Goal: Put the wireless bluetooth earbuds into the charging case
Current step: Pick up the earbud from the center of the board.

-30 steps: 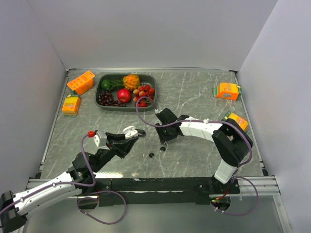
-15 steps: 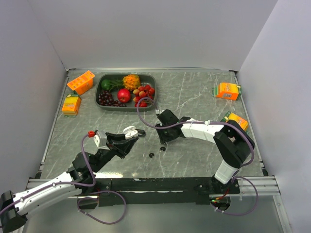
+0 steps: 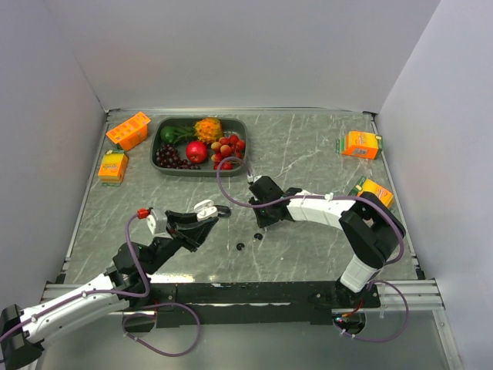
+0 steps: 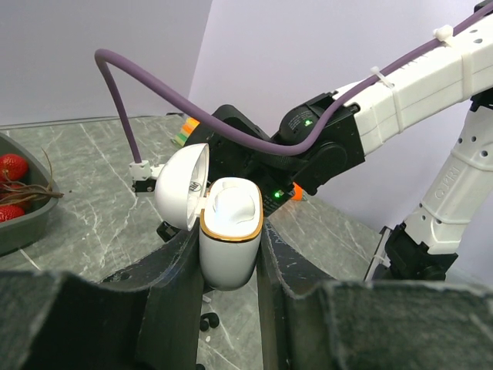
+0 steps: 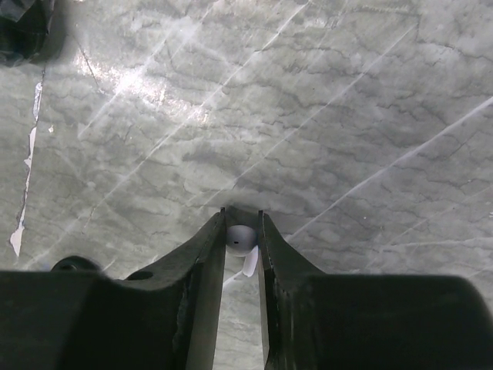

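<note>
- Top external view: your right gripper [image 3: 262,219] is low over the middle of the counter [image 3: 308,146]. Since a second ago, that arm has barely moved.
- Right wrist view: the right gripper [image 5: 241,226] has narrowed from the wider gap it had a second ago. Its fingers [image 5: 208,262] now press against either side of a white earbud [image 5: 239,238], which sits right down at the counter surface.
- Two black earbuds [image 3: 258,236] lie loose on the counter just in front of the right gripper, one nearer to it than the other. Neither has moved.
- Your left gripper [image 4: 228,258] is clamped tight on the white charging case [image 4: 229,212] and holds it upright. The lid [image 4: 181,185] is swung open to the left and the gold-rimmed mouth faces up.
- From above, the charging case [image 3: 204,208] sits where it did a second ago, well apart from the white earbud, and the left arm has barely shifted.
- The fruit tray [image 3: 157,146] at the far left has not moved.
</note>
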Controlling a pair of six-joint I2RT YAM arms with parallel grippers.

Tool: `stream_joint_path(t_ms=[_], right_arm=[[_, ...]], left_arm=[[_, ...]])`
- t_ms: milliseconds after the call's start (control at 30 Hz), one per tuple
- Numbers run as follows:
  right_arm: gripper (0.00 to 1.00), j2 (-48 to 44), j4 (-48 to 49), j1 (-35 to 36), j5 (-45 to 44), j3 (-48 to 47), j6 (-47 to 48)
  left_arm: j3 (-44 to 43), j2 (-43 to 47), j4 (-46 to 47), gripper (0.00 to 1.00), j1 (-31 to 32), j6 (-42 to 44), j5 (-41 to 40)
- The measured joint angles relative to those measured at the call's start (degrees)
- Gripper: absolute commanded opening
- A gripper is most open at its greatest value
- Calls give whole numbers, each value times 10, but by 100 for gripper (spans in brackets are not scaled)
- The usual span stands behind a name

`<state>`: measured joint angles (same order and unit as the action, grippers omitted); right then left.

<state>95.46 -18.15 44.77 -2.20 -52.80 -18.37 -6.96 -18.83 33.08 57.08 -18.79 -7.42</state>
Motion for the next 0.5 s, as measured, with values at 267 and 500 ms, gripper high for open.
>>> stream_joint_path(t_ms=[267, 500], right_arm=[[13, -7, -7, 5, -7, 4, -26], [48, -10, -43, 3, -12, -5, -50]], left_arm=[[0, 0, -3, 1, 0, 0, 0], [0, 5, -12, 1, 0, 0, 0]])
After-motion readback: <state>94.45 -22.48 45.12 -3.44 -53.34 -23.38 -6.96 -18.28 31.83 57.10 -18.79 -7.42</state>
